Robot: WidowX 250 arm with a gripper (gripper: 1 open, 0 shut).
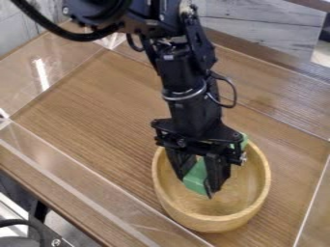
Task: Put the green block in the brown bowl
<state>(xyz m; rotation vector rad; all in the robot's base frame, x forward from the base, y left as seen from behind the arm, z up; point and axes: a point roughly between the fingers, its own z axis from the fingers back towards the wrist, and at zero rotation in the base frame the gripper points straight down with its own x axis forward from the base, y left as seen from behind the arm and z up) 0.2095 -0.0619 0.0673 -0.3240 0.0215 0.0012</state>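
The brown bowl sits on the wooden table near the front right. My gripper points steeply down into the bowl and is shut on the green block, which hangs tilted between the black fingers, just above the bowl's floor. The block's lower end is partly hidden by the fingers, so I cannot tell whether it touches the bowl.
The wooden table is ringed by a clear low wall along its left and front edges. The black arm reaches in from the upper left. A wooden ledge lies at the back right.
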